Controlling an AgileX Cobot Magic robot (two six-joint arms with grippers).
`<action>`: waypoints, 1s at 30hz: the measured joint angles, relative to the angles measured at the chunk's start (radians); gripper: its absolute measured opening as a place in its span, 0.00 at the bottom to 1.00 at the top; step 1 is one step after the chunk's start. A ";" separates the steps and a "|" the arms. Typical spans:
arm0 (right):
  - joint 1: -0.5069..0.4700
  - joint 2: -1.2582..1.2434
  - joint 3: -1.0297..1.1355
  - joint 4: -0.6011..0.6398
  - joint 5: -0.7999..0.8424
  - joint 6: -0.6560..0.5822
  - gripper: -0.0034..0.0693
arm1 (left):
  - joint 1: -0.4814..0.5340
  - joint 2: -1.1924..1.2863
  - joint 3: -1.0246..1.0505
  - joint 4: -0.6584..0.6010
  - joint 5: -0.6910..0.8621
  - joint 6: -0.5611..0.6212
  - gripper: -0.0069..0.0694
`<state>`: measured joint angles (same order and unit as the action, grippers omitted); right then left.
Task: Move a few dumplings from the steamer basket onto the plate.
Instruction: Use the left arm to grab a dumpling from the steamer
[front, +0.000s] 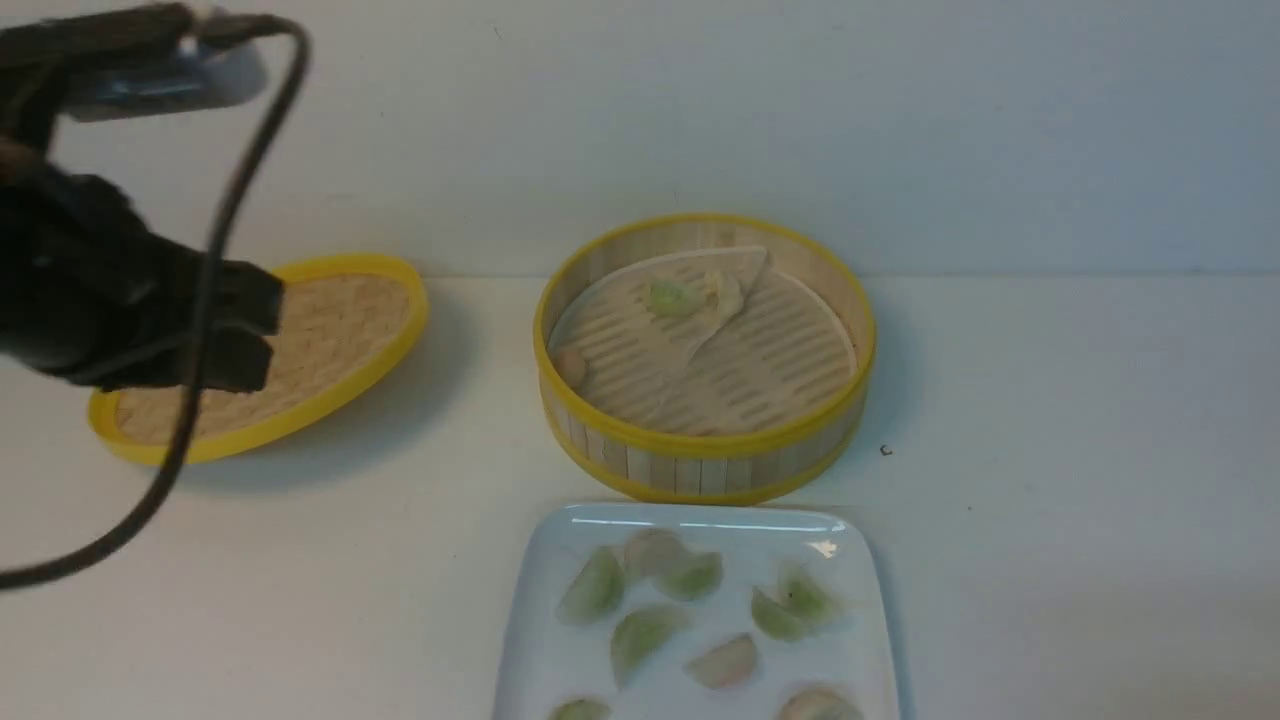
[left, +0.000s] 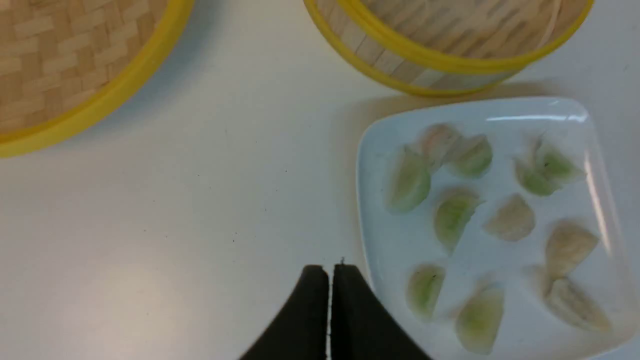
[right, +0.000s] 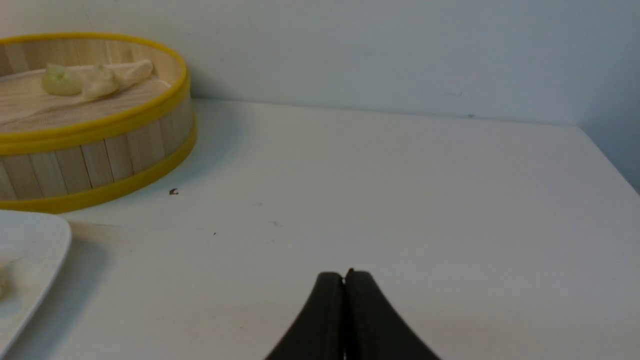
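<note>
1. Up front, my left gripper (left: 330, 270) hangs above the white table (front: 1050, 500) with its matte black jaws pressed together, only a hairline of light between them, holding nothing. The front view shows it blurred and dark across the far left part of the lid (front: 330, 330).
2. My right gripper (right: 345, 275) is likewise closed and empty, low over bare tabletop well to the right of the steamer basket (front: 700, 465).
3. Roughly ten dumplings (left: 452, 215), translucent crescents in pale green and pinkish white, lie scattered on the plate (front: 850, 660), a glossy white rounded square sitting just in front of the basket.
4. Inside the basket, a green dumpling (front: 672, 297) and a pale one (right: 102, 85) rest side by side on the rumpled liner near the far wall. A pinkish piece (front: 572, 365) sits against the left wall.
5. Upright bamboo slats form the basket's wall between two yellow rims, and its floor is slotted. The lid is flat woven bamboo with a yellow rim, lying left of the basket and apart from it.
6. A thick black cable (front: 230, 200) loops down past my left arm.
7. Smooth open table stretches right of the basket and plate, marked only by a small dark speck (front: 885, 451).
</note>
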<state>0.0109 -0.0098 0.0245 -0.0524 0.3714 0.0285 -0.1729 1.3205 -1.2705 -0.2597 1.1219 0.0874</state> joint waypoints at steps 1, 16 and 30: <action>0.000 0.000 0.000 0.000 0.000 0.000 0.03 | -0.027 0.041 -0.026 0.020 0.002 0.000 0.08; 0.000 0.000 0.000 0.000 0.000 0.000 0.03 | -0.258 0.633 -0.574 0.208 0.023 -0.001 0.08; 0.000 0.000 0.000 0.000 0.000 0.000 0.03 | -0.269 0.945 -0.727 0.371 -0.181 0.030 0.42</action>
<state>0.0109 -0.0098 0.0245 -0.0524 0.3714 0.0285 -0.4424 2.2652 -1.9977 0.1111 0.9413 0.1178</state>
